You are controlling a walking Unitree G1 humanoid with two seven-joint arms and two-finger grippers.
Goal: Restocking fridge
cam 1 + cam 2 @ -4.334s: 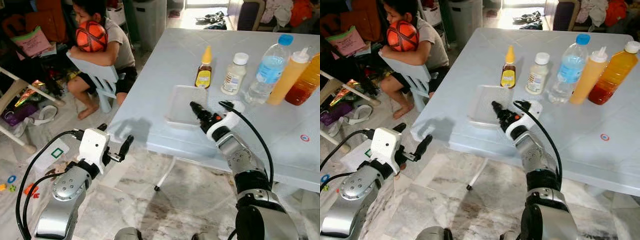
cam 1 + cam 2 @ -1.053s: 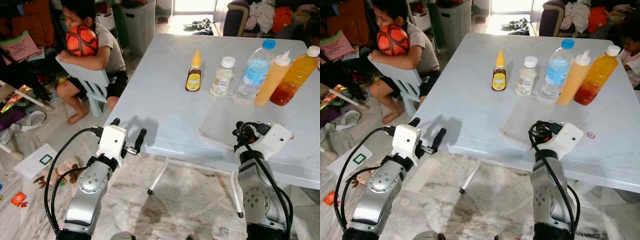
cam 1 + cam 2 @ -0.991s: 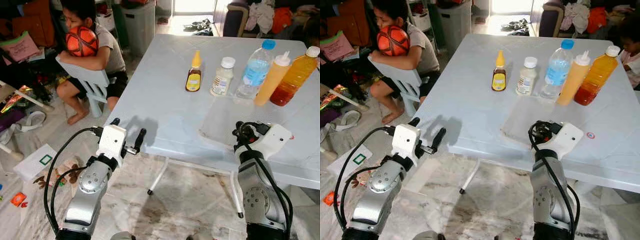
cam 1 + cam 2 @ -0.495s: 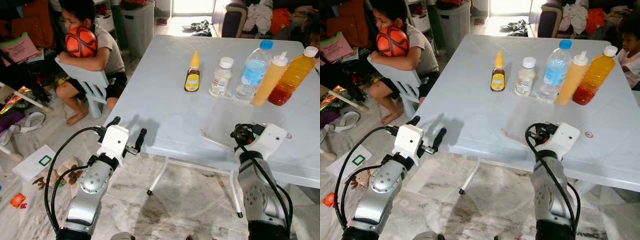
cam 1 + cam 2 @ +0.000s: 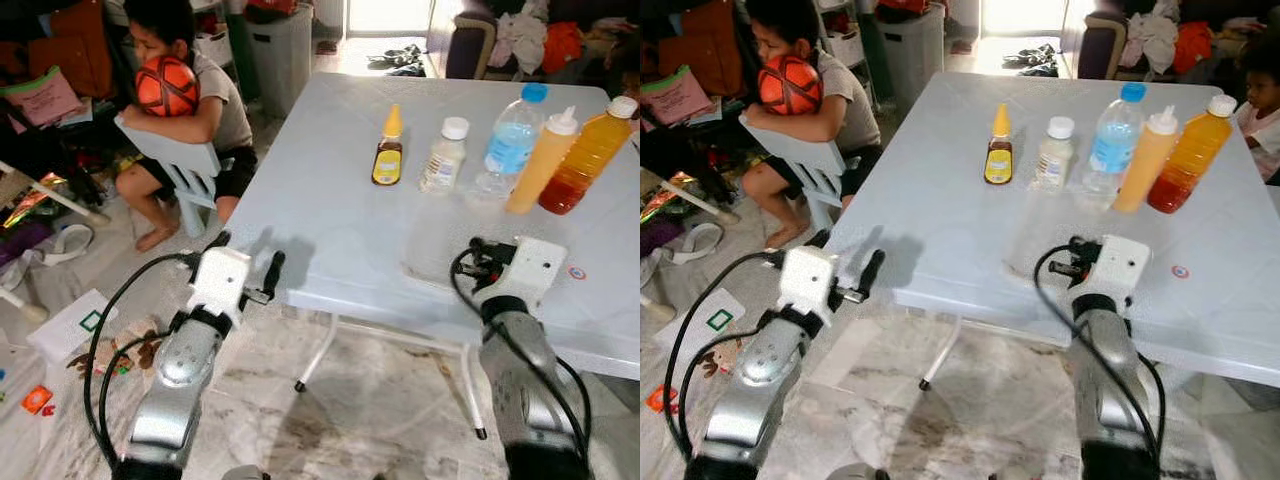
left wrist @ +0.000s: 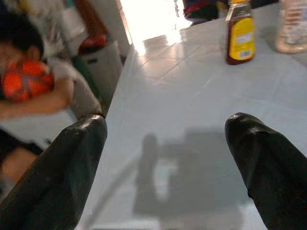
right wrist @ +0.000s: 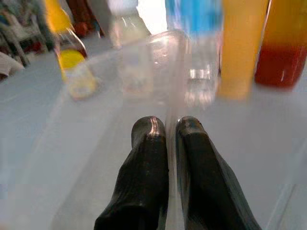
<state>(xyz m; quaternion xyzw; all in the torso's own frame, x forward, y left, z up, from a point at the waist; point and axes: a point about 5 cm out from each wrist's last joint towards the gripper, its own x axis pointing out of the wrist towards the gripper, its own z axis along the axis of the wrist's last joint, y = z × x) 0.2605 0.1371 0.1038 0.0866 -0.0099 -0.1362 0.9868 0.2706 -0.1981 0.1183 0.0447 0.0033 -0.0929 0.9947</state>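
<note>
We stand at the near edge of a pale table (image 5: 330, 170), w/ our right gripper (image 7: 167, 125) pinched tight on the near rim of a clear plastic tray (image 5: 445, 235). The tray is held tilted, its far end raised off the table, just in front of the row of bottles; in the right wrist view its thin wall runs straight up between the two fingers (image 7: 144, 158).

Our left gripper (image 5: 268, 275) hangs spread wide & empty at the table's near-left corner, off the edge, nothing between its fingers (image 6: 72, 158).

Handling, as we judge it: the tray looks light, thin-walled & somewhat flexy, prob. slick too, so a one-edge pinch may let it sag or twist once loaded. Best hold is the rim, ideally both sides.

The stock behind it, left to right:
- small honey-type squeeze bottle (image 5: 387, 150), yellow cap & yellow label
- white-capped jar (image 5: 444, 155), pale label
- water bottle (image 5: 512, 135), blue cap & blue band; likely the heaviest
- tall yellow squeeze bottle (image 5: 540, 150)
- amber-orange bottle (image 5: 588, 155), white cap

All stand upright, close together. Round & smooth, so they may roll or tip. No brand or text legible; labels are too small or blurred.

A person sits on a chair at far left hugging an orange ball (image 5: 166, 86).
</note>
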